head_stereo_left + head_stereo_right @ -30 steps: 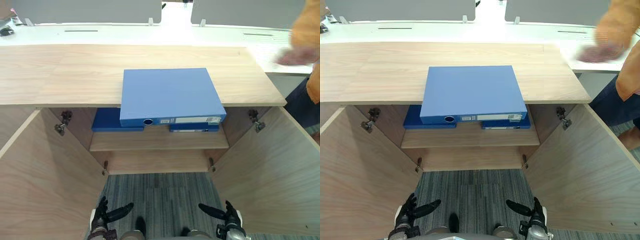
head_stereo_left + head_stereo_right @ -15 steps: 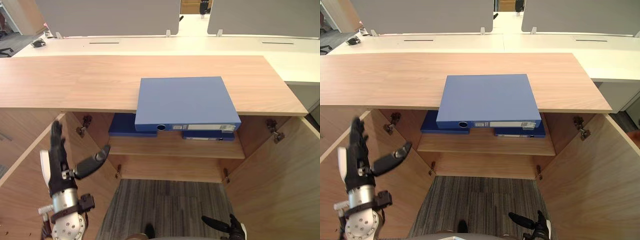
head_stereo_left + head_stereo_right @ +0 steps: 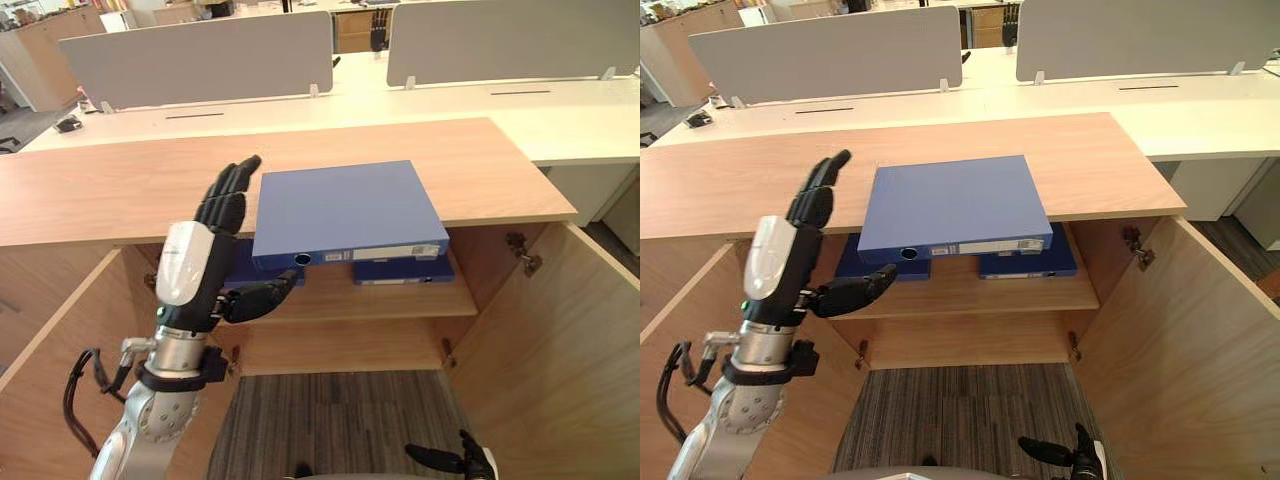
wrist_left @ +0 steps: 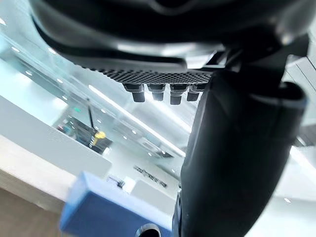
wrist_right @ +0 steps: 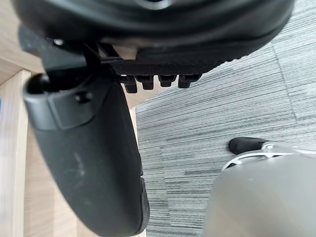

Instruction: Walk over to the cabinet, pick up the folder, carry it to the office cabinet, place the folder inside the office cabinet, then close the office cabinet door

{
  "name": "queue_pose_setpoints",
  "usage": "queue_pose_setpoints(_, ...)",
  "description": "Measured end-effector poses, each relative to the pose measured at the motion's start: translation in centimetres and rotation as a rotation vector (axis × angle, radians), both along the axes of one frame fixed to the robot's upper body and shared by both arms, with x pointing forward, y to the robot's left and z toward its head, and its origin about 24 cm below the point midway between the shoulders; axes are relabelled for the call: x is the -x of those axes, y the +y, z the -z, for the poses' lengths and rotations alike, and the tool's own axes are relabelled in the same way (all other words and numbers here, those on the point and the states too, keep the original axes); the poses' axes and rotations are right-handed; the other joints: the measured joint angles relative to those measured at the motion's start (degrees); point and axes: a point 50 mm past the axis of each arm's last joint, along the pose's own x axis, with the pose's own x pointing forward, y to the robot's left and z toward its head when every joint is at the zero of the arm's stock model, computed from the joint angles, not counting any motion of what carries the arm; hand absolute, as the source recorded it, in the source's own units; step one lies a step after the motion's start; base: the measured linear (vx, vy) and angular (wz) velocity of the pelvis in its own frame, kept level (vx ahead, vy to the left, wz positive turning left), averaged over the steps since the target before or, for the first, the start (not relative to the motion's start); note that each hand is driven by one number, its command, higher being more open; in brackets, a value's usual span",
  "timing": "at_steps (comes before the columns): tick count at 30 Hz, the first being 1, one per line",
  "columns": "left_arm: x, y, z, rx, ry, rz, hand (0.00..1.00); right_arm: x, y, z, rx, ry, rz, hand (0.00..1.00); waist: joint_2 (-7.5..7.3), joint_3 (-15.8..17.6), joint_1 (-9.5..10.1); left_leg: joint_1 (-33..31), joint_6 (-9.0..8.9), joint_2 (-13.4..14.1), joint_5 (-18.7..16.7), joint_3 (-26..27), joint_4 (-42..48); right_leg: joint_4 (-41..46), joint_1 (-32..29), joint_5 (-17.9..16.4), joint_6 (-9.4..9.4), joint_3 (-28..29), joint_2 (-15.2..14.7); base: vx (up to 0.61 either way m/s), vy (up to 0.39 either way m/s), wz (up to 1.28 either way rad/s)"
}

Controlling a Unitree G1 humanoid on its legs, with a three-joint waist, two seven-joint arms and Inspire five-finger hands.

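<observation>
Cabinet top [image 3: 120, 190] carries blue folder [image 3: 345, 210] just right of upheld left hand [image 3: 195, 262], fingers straight, holding nothing; right hand [image 3: 470, 465] low, fingers loose.

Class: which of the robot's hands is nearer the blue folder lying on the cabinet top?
Left. The left hand is raised, fingers straight, right beside the folder's left edge; the right hand hangs low over the carpet, far below it.

left hand [image 3: 195, 262] risen from low to just beside folder [image 3: 345, 205]
</observation>
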Motion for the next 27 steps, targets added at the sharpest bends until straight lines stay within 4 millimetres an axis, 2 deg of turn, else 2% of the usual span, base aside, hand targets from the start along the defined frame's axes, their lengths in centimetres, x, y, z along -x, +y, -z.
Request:
queue_pose_setpoints(2,-1.2,0.3,0.9,-0.066,0.043,-0.025,1.0,0.0,0.1,0.0,-0.002,0.001,-0.003,1.0,-0.18,0.0,-0.47,0.1,-0.03,0.1,0.0,0.2,0.0,-0.3,0.0,0.1,0.07,0.1,0.2,0.0,-0.013,-0.05)
queue_pose_setpoints(6,-2.5,0.4,2.3,-0.176,0.098,-0.081,1.0,0.0,0.2,0.0,-0.007,-0.001,-0.004,1.0,-0.39,0.0,-0.52,0.0,-0.18,0.1,-0.1,0.4,0.0,-0.8,0.0,0.2,0.13,0.2,0.3,0.02,-0.008,-0.02)
queue_pose_setpoints(7,-2.9,0.5,2.8,-0.208,0.114,-0.104,0.0,-0.1,0.2,0.0,-0.011,-0.003,-0.006,1.0,-0.61,0.1,-0.55,0.0,-0.28,0.2,-0.2,0.4,0.0,-0.8,0.0,0.2,0.15,0.2,0.3,0.04,-0.011,-0.01)
queue_pose_setpoints(11,-4.2,1.0,3.4,-0.249,0.142,-0.173,0.0,-0.2,0.8,0.1,-0.035,-0.009,-0.009,1.0,-1.99,0.1,-0.64,-0.2,-0.48,0.3,-0.4,0.3,0.0,-1.1,0.0,0.3,0.28,0.1,0.5,0.05,-0.018,0.01)
queue_pose_setpoints(13,-4.8,0.9,2.8,-0.252,0.114,-0.189,0.0,-0.5,1.1,0.0,-0.044,-0.023,-0.011,1.0,-2.72,0.3,-0.68,-0.3,-0.53,0.2,-0.4,0.3,0.0,-1.5,0.1,0.3,0.26,0.1,0.5,0.04,-0.019,-0.01)
queue_pose_setpoints(19,-6.0,0.4,0.3,-0.226,-0.009,-0.187,0.0,-1.9,1.6,-0.2,-0.054,-0.059,-0.041,1.0,-2.94,0.1,-1.15,-0.1,-0.55,0.1,-0.5,0.7,0.0,-1.8,0.4,0.3,0.09,0.0,0.4,0.0,0.0,0.0)
queue_pose_setpoints(27,-5.8,-1.0,0.8,-0.125,0.025,-0.115,0.0,-3.4,2.3,-0.9,-0.061,-0.125,-0.044,1.0,-3.29,-0.2,-1.58,-0.2,-0.45,0.2,-0.9,1.1,0.0,-2.0,0.1,0.5,0.15,0.9,0.4,0.0,-0.002,-0.04)
